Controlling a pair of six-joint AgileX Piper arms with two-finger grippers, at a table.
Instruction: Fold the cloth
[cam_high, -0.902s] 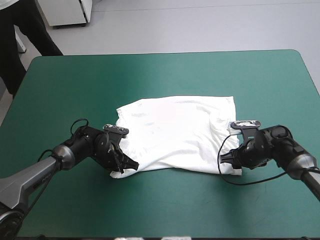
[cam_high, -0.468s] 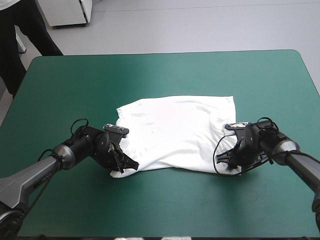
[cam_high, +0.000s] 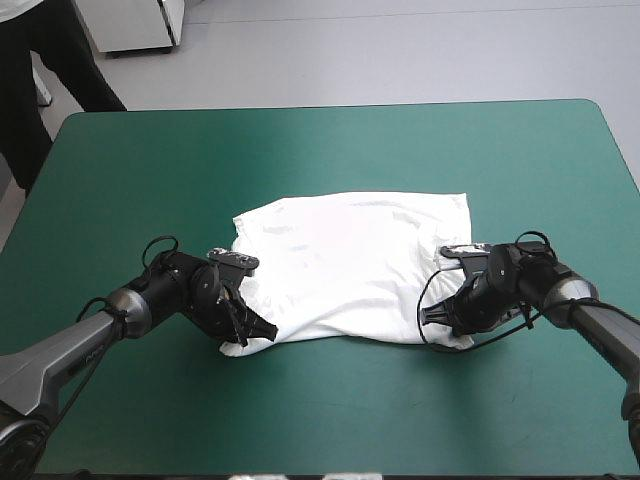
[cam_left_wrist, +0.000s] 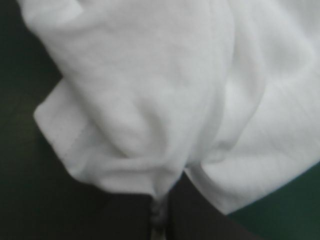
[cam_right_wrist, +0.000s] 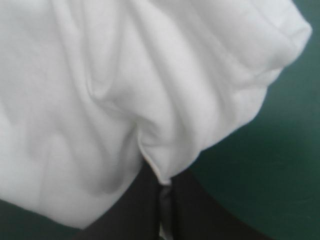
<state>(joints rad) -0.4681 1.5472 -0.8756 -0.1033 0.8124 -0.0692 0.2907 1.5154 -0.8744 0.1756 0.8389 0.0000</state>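
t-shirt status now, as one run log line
T-shirt: flat on teal-green cover | left end effector: shut on near-left corner | right end effector: shut on near-right corner

White T-shirt (cam_high: 350, 265) lies spread mostly flat near the middle of the teal-green table (cam_high: 330, 150), a little closer to its near edge than its far one, well clear of all four edges. It forms a roughly rectangular sheet with soft wrinkles, its far edge running straight and about parallel to the table's far edge. Both near corners are bunched and puckered, the fabric gathered there into tight folds.
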